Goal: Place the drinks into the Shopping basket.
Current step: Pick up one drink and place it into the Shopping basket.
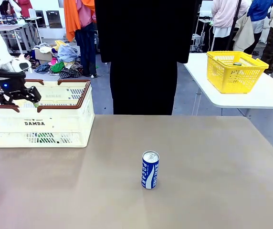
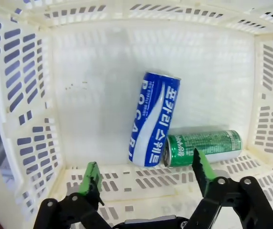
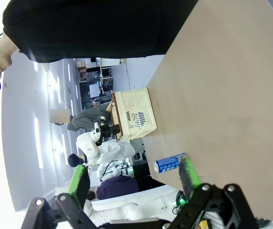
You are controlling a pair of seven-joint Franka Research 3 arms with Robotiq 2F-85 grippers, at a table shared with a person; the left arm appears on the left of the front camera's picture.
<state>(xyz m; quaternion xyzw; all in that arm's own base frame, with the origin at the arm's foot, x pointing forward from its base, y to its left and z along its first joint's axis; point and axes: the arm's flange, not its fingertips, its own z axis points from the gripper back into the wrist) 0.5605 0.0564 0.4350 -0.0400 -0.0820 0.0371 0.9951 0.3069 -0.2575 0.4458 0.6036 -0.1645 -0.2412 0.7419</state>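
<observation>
The Shopping basket (image 1: 55, 125), cream-white with a brown rim, stands at the table's far left. My left gripper (image 1: 17, 97) hovers over its open top. In the left wrist view the left gripper (image 2: 145, 170) is open and holds nothing. Below it, on the basket's floor (image 2: 93, 119), lie a blue can (image 2: 154, 119) and a green can (image 2: 203, 147), touching end to side. Another blue can (image 1: 150, 170) stands upright near the middle of the table. My right gripper (image 3: 132, 175) is open and empty, well away from that blue can (image 3: 171, 163).
A person in black (image 1: 143, 52) stands at the far edge of the table. A yellow mesh basket (image 1: 234, 71) sits on a separate white table at the back right. The brown tabletop (image 1: 213, 162) lies bare around the upright can.
</observation>
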